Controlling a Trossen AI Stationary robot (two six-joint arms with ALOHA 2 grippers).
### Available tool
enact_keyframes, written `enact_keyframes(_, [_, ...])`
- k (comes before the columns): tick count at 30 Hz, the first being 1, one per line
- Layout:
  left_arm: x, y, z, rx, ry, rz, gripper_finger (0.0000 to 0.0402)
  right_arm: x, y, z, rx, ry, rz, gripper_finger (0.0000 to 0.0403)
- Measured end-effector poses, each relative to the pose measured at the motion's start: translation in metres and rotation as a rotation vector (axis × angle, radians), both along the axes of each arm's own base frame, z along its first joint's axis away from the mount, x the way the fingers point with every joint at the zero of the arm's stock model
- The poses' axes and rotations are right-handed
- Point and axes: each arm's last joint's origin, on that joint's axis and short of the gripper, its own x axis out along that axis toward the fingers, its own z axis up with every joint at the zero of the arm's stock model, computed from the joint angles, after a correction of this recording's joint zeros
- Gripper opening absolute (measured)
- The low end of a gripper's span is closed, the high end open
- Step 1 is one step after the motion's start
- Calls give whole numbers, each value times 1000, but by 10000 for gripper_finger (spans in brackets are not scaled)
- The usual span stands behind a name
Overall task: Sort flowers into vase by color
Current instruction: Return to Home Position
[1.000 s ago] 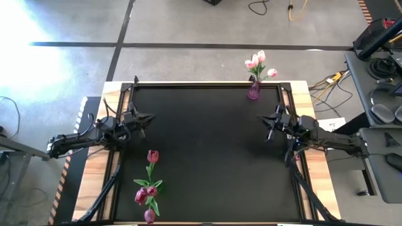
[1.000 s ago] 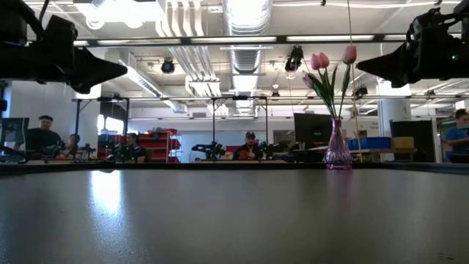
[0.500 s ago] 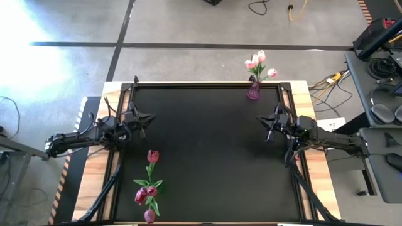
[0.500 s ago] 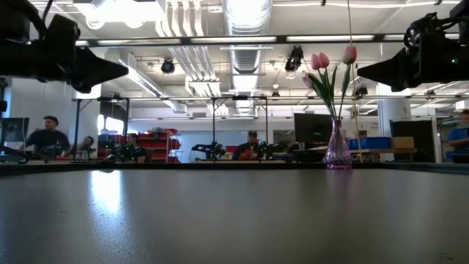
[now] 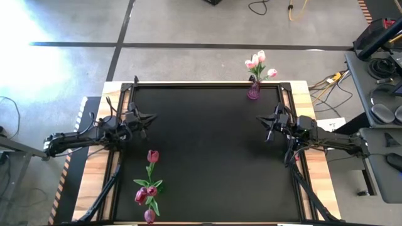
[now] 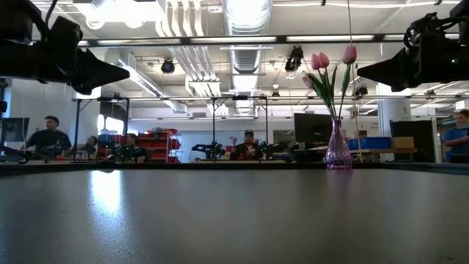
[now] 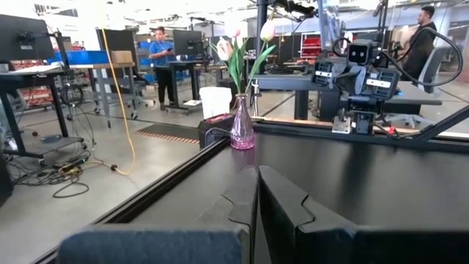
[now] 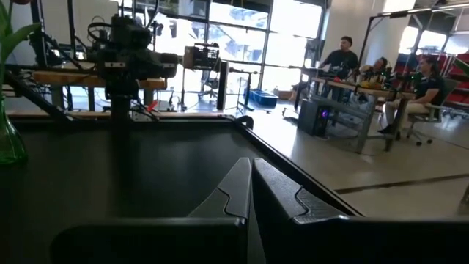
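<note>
Barely anything has shifted over the last second: both arms have only settled by a hair. The left claw (image 5: 149,116) and the right claw (image 5: 259,118) are each clenched on nothing, fingers pressed together. They hang above the surface (image 5: 207,144) at opposite sides, facing each other. That looks to me like a parked pose, kept out of the way.

The pale pink flowers (image 5: 259,63) stand upright in the violet vase (image 5: 254,92), well beyond the right claw toward the far edge. The dark magenta flowers (image 5: 149,188) cluster on the near side of the left claw. A green vase (image 8: 9,143) shows at the edge of the right wrist view, and I take them to be standing in it. With each colour gathered apart, the sorting looks finished.
</note>
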Motion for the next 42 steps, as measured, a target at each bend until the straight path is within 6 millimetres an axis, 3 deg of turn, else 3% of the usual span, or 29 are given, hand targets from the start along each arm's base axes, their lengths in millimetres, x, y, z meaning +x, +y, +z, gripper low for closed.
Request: enact_keyframes(42, [7, 1, -7, -15, 92, 0, 0, 0, 0, 0, 0, 1, 0, 9])
